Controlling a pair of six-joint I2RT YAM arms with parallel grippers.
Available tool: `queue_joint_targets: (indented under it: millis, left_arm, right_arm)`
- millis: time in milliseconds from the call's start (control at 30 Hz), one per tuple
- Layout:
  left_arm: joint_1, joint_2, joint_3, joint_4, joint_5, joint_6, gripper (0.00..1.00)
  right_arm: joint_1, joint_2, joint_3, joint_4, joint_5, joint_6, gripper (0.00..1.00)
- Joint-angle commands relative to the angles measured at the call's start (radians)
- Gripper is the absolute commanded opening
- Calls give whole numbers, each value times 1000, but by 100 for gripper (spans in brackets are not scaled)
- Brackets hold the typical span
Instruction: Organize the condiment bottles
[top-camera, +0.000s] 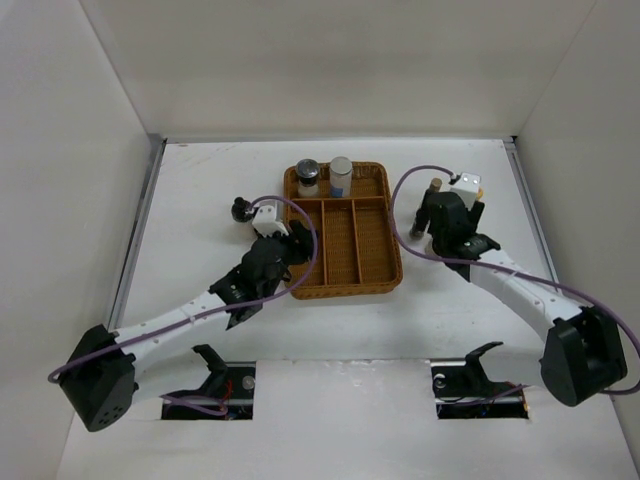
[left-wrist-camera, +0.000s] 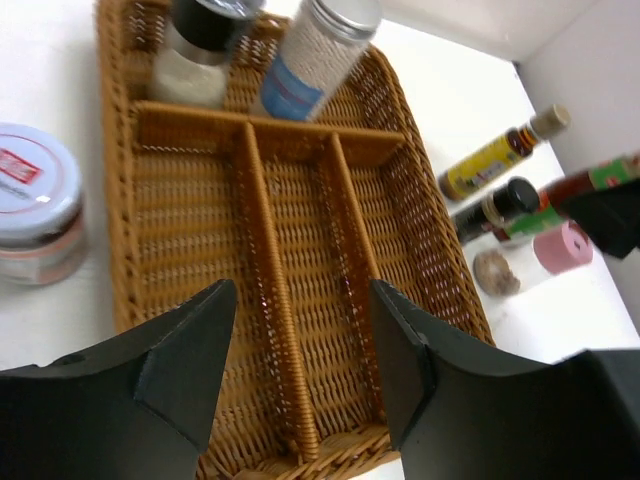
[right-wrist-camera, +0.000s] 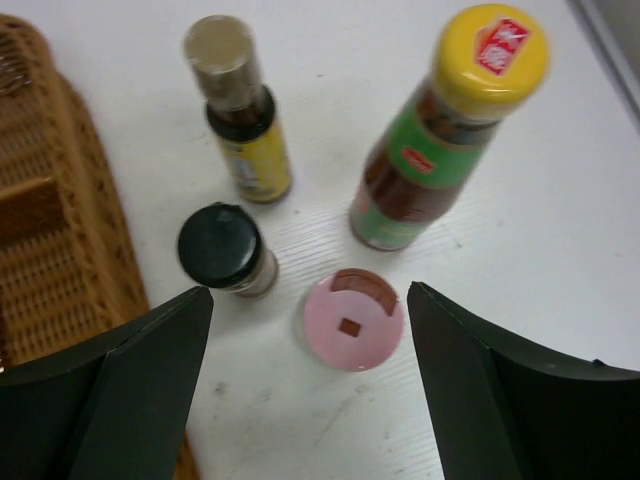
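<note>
Beside the tray, the yellow-capped bottle stands upright.

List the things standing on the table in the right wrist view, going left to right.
In order: wicker tray → black-lidded jar → tan-capped bottle → pink-lidded jar → yellow-capped bottle.

The woven wicker divided tray is honey-brown with a ribbed basket-weave pattern and sits on a plain white surface. In it, a black-lidded glass jar shows white contents, and a silver-capped bottle is speckled white with a blue label. Off the tray's left edge, a white-lidded jar bears a red label.

Toward the surface's right edge:
- a tan-capped bottle, dark with a yellow label
- a yellow-capped bottle, red-brown with a green label
- a black-capped small jar
- a pink-lidded jar

The jaws are black and the cables purple.
</note>
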Motion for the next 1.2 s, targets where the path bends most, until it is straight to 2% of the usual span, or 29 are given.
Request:
queue_joint_targets:
  millis: [0, 200, 367, 567, 700, 767, 900, 1000, 1100, 1167]
  left_arm:
    - [-15, 33, -1, 113, 36, 5, 54]
    - [-24, 64, -1, 167, 51, 5, 56]
    - [-19, 65, -7, 180, 61, 5, 58]
    - [-12, 61, -13, 180, 61, 5, 58]
    - [-12, 57, -12, 177, 61, 5, 58]
    - [-10, 57, -12, 179, 61, 5, 58]
    - [-1, 39, -13, 177, 48, 2, 59]
    - [19, 21, -12, 173, 39, -4, 60]
    - [53, -1, -7, 158, 25, -6, 61]
    - [80, -15, 5, 124, 24, -6, 62]
  right_arm:
    - [-15, -21, -3, -28, 53, 32, 87]
    - [-50, -13, -28, -17, 23, 72, 87]
    - [-86, 48, -17, 20, -46, 83, 82]
    - [-110, 100, -11, 61, -83, 84, 69]
    - [-121, 90, -32, 80, -88, 93, 50]
    - [-115, 39, -45, 66, -59, 98, 43]
    - [-55, -123, -29, -40, 53, 73, 41]
    - [-6, -215, 32, -114, 49, 60, 38]
    - [73, -239, 119, -125, 4, 44, 38]
    - [117, -190, 182, -71, -42, 26, 39]
